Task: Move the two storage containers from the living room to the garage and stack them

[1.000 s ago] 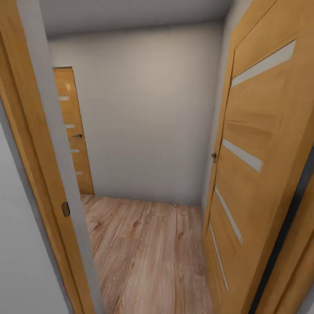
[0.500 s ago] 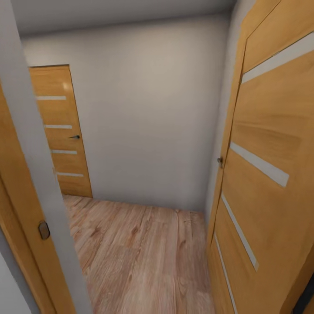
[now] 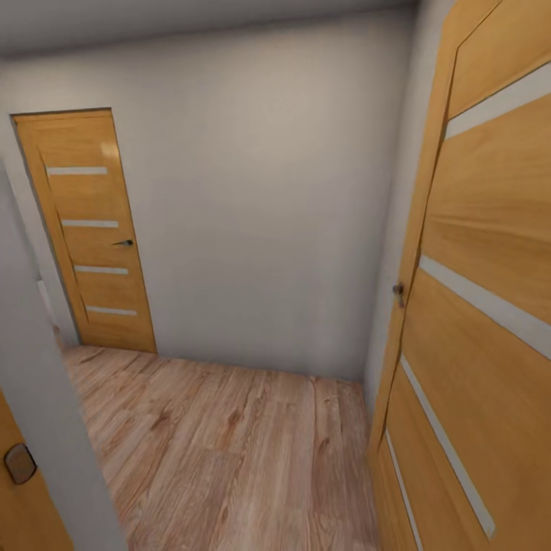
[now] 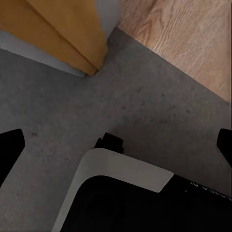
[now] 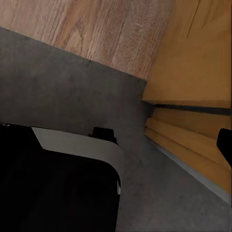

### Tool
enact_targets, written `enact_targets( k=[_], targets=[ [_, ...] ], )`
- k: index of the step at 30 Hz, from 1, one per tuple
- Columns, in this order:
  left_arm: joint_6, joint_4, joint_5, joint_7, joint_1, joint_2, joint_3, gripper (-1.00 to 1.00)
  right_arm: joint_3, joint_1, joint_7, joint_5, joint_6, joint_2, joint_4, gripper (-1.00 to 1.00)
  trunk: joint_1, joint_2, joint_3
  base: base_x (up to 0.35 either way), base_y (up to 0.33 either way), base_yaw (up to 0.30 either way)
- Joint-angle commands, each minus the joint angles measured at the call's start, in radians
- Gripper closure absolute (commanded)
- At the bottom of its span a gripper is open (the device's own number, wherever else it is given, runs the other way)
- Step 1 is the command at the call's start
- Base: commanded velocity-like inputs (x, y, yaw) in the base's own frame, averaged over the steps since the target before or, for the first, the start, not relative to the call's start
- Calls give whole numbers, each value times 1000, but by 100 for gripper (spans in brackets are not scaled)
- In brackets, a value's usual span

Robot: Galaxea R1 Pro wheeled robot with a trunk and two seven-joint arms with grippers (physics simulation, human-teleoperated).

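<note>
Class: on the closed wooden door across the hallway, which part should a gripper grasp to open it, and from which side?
Probably the small dark lever handle near the closed door's right edge, at mid height. It sticks out horizontally, so come head-on from the hallway side, fingers above and below it.

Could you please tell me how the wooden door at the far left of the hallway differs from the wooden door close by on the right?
The far-left orange-brown wooden door is shut flat in its wall; the near-right orange-brown wooden door stands swung open beside the camera. The far-left door shows whole, with four pale stripes; the near-right door runs out of frame. The far-left door's handle is a dark lever; the near-right door's handle looks like a small knob. Both share orange-brown wood and pale horizontal stripes.
</note>
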Motion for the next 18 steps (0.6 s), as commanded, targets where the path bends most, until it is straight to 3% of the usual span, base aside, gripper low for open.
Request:
enact_targets(
  k=[1, 18],
  targets=[
    [-4, 1, 0, 1, -1, 0, 8, -100, 9, -1, -1, -11, -6, 0, 3, -100, 0, -1, -1, 135, 0, 0],
    [-4, 1, 5, 1, -1, 0, 8, -100, 8, -1, -1, -11, -6, 0, 3, -100, 0, -1, -1, 42, 64, 0]
  ],
)
